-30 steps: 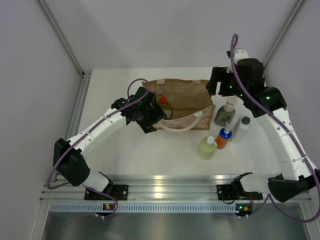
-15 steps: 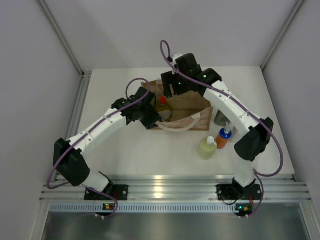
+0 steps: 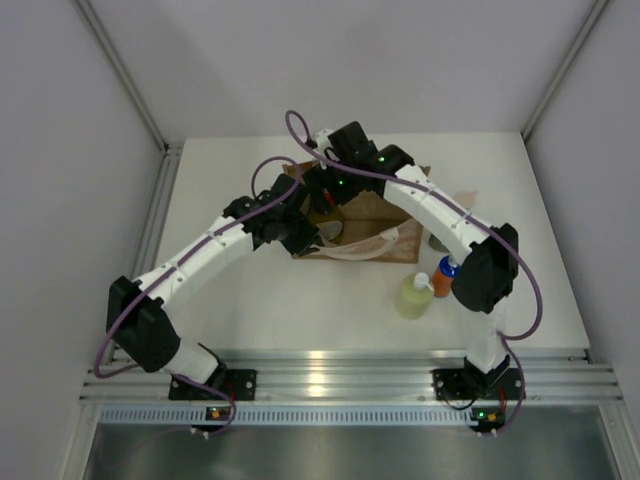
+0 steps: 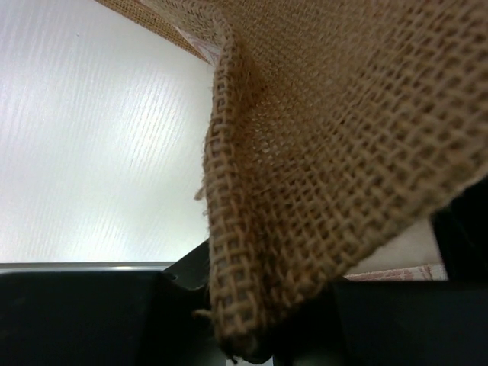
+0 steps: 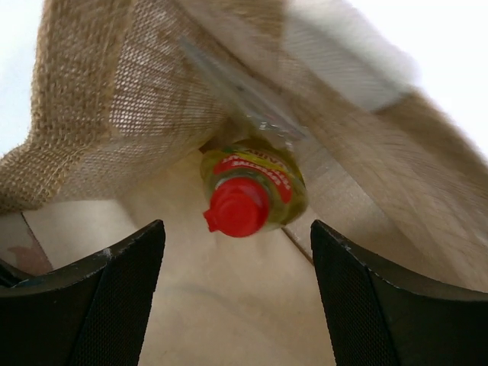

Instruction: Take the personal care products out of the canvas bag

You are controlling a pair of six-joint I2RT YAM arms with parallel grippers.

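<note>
Roughly upright, yellow red-capped bottle (image 5: 252,185) faces spread right gripper (image 5: 236,263); left gripper (image 4: 250,337) clamps bag (image 4: 328,145).

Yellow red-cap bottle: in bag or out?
In. Right wrist view shows the yellow bottle inside the canvas bag, woven walls around it.

We found the canvas bag (image 3: 375,205) toward the rear of the surface (image 3: 250,300), about midway across. The left gripper (image 3: 304,239) sat at the bag's left edge, with the bag's cloth pinched in it. The right gripper (image 3: 325,192) hung spread over the bag's rear-left corner. The bagged bottle (image 5: 248,191) lay inside, below that gripper, against the bag's wall. At the bag's front right, on the surface, stood the nearer bottle (image 3: 412,297). The farther bottle (image 3: 447,277) stood just beside it, to its right. A third bottle (image 3: 435,241) stood at the bag's right side, largely hidden by the right arm.
</note>
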